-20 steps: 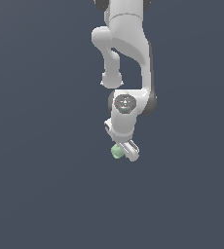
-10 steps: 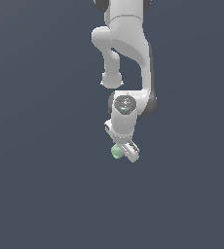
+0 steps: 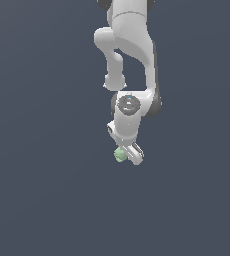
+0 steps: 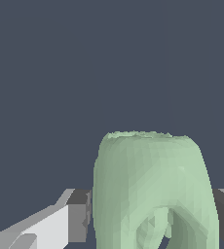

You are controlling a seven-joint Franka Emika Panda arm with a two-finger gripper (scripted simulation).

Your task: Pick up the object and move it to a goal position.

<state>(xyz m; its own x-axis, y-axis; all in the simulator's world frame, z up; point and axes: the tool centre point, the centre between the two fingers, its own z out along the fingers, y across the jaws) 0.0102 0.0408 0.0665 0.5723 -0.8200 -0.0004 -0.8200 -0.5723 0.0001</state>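
I'm seeing the gripper (image 3: 126, 154) clamping the object (image 3: 120, 155), pads (image 4: 79, 218) pressing on both its sides in the wrist view. The object is sitting just below centre of the exterior view. I'm judging the pick done; the carry is remaining, with no goal marker showing.

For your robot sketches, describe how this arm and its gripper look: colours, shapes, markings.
The arm is glossy white with rounded, bulbous links and dark joint seams. A grey circular disc marks the wrist. The gripper is white; its fingers have dark grey, blocky pads.
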